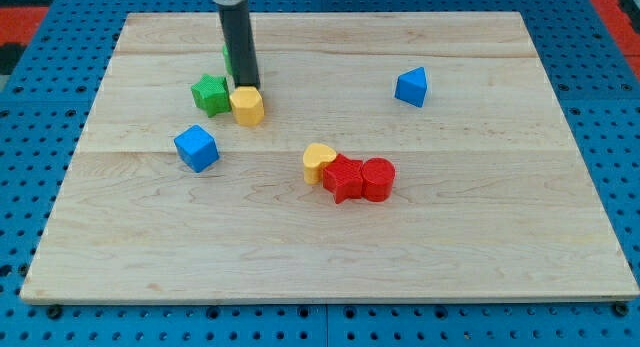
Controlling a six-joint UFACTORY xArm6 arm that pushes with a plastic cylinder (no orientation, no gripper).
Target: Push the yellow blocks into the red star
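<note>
Landmark: red star (343, 177), ribbed, lying a bit below the middle of the pale wooden board (480, 237). Yellow heart block (318, 161) touches the star on its upper-left side; red cylinder (377, 179) touches the star on the view's right, so the three make one tight cluster. Yellow hexagonal block (247, 105) sits well apart from the star, up and to the view's left, with a ribbed green star block (210, 94) just beside it on its left, seemingly touching. My tip (247, 86) is at the top edge of that yellow hexagonal block, on the side away from the red star; the dark rod runs up out of frame and hides most of a green block (228, 57) behind it, shape unclear. No jaws on this rig, just the rod, so nothing to spread or pinch. Blue cube (196, 148) lies left of the star, alone, well apart. Blue triangular block (411, 87) is up and right of the star, alone. Bare board between hexagonal block and heart; wide bare wood below the star to the board's bottom edge and right of it to the right edge. Board has plank seams and rests on a blue pegboard (30, 137).
</note>
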